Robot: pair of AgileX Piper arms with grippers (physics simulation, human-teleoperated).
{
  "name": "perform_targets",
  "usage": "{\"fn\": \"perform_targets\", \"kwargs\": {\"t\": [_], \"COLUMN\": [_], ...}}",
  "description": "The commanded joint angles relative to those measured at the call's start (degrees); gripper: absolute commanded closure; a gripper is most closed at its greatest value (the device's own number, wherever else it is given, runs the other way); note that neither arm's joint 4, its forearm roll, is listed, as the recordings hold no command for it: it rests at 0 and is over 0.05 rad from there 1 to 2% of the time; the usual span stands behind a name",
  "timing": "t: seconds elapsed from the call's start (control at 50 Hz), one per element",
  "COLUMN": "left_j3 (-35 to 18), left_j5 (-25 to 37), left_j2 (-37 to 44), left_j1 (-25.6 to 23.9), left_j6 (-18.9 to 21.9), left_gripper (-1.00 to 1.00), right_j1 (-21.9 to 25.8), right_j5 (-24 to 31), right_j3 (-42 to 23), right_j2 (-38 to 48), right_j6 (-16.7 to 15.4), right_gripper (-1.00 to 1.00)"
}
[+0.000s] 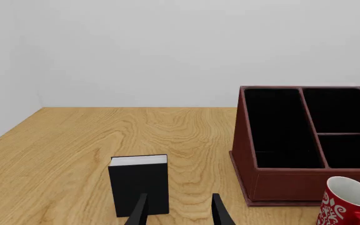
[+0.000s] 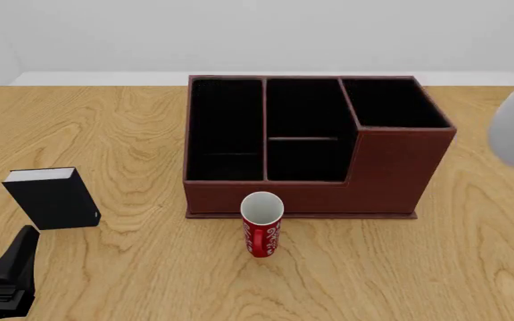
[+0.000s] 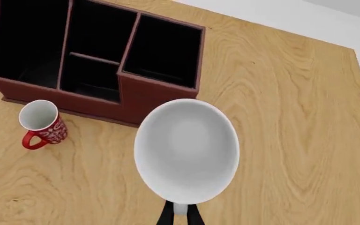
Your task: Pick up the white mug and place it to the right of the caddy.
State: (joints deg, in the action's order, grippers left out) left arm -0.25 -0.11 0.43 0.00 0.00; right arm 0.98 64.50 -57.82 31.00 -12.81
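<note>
White mug: rigid, glossy, likely slippery, breakable; right gripper apparently pinches its handle, right of caddy. Left gripper spread.

Bright, even, shadowless simulator lighting, sharp throughout; the caddy compartments read flat black, and the white mug shows soft shading.

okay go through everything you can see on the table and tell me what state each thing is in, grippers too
white mug: lifted off the table, mouth toward the wrist camera, empty
right gripper: shut on the white mug
caddy: upright on the table, compartments look empty
red cup: upright in front of the caddy, empty
black box: standing upright, closed
left gripper: open, holding nothing
</note>
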Motion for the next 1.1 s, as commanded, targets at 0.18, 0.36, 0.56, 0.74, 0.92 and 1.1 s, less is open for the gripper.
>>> {"fn": "perform_targets", "kwargs": {"t": [0.18, 0.36, 0.56, 0.74, 0.92, 1.1], "left_j3": [0.0, 0.0, 0.0, 0.0, 0.0, 0.0], "left_j5": [0.0, 0.0, 0.0, 0.0, 0.0, 0.0], "left_j2": [0.0, 0.0, 0.0, 0.0, 0.0, 0.0], "left_j1": [0.0, 0.0, 0.0, 0.0, 0.0, 0.0], "left_j6": [0.0, 0.0, 0.0, 0.0, 0.0, 0.0], "left_gripper": [-1.0, -1.0, -1.0, -1.0, -1.0, -1.0], "right_j1": [-6.7, -8.43, -9.55, -9.19, -9.41, -10.71], "right_j5": [1.25, 1.06, -1.51, -5.49, -7.28, -7.98], "right_j3": [-3.74, -5.51, -5.21, -3.01, -3.36, -4.04], "right_j2": [-0.31, 1.16, 4.27, 7.75, 10.42, 11.8], "right_j6": [0.77, 1.56, 2.03, 4.28, 5.79, 6.12], "right_gripper": [1.0, 1.0, 1.0, 1.0, 1.0, 1.0]}}
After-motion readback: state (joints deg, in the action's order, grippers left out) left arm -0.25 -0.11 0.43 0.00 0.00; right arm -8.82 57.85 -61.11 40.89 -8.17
